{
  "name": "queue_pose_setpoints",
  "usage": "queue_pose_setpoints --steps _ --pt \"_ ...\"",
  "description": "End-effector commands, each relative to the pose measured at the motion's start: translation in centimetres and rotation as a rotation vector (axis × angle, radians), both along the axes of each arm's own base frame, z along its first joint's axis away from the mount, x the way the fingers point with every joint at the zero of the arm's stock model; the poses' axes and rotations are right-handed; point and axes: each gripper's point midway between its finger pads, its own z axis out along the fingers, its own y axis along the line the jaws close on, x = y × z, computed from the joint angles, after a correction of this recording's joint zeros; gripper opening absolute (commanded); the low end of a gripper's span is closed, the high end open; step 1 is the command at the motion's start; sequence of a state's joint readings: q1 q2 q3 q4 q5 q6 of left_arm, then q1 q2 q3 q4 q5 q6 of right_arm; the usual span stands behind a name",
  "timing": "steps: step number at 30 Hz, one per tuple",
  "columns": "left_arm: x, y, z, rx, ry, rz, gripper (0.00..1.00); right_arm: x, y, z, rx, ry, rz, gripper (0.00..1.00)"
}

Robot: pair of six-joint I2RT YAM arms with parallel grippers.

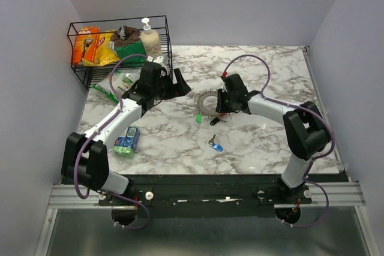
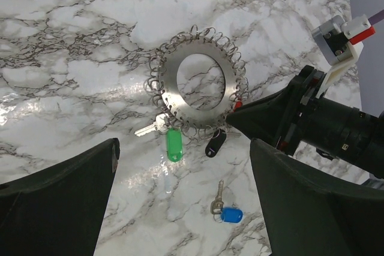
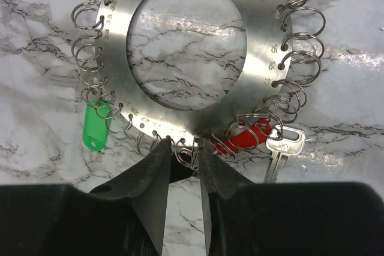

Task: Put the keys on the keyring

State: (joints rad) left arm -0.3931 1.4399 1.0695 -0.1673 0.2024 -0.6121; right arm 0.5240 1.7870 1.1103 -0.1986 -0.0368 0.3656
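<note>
At the middle of the table: the keyring.
Top view: left gripper spread wide beside it; blue key loose toward the near edge. Left wrist: green key at its rim. Right wrist: right gripper narrowed on a rim loop, perhaps pinching it.

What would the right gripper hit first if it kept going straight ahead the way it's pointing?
The keyring: its looped near rim lies just beyond the fingertips of the right gripper, possibly touching them, since depth is unclear here.
</note>
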Motion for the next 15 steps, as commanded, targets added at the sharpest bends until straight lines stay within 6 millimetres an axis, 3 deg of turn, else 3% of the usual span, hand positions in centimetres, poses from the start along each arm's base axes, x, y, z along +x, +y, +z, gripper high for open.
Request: queue_pose_setpoints --steps 1,6,11,15 --pt "0.3 0.7 -0.9 0.053 0.001 0.021 0.99 0.7 0.1 -0.9 -0.030 0.006 -0.016 0.27" --pt "0.4 0.9 -1.1 0.070 0.002 0.023 0.99 0.8 0.1 -0.9 -0.035 0.007 -0.011 0.02" --pt "0.7 1.2 -1.1 0.092 -0.003 0.032 0.99 1.0 0.2 0.3 -0.025 -0.021 -0.005 0.01" --pt "0.7 1.4 -1.0 0.103 -0.005 0.038 0.99 1.1 0.4 2.5 0.001 -0.070 0.008 0.01"
